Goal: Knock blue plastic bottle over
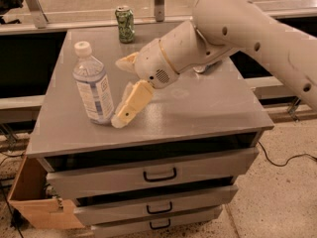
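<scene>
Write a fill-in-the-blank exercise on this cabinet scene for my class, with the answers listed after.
The plastic bottle has a ___ cap.
The gripper sits low over the cabinet top, right beside the ___.
The can at the back is ___.
Below the top are ___ drawers.
Missing words: white; bottle; green; three.
</scene>
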{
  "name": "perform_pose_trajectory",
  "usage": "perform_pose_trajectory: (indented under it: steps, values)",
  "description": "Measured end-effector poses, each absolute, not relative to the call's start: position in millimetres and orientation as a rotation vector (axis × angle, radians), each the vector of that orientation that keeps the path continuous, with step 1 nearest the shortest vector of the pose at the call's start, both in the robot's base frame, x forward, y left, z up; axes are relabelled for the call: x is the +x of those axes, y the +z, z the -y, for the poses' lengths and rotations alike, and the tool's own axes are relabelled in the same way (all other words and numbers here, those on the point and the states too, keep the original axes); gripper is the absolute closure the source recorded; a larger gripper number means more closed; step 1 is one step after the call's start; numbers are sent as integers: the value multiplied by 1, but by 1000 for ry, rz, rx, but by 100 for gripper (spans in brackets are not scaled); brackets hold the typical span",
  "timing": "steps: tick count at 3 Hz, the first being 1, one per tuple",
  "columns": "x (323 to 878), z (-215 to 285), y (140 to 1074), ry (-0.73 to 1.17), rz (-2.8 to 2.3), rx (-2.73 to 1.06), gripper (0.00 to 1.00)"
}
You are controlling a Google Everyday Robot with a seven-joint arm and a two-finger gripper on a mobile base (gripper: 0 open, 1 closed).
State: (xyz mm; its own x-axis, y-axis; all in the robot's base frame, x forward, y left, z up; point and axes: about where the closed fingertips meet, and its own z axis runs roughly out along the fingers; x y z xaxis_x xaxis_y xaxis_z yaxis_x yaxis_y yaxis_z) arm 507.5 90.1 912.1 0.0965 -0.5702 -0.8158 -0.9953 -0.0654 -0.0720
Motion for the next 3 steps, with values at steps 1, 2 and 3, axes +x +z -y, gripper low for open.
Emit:
perform_pose_trajectory:
  steps: [1,2,3]
  values:
    - [508,-127,915,908,-1446,-1674,0]
    - [521,-160,908,972,-1422,-1600,24]
    - [533,-172,902,1013,-1464,-1531,49]
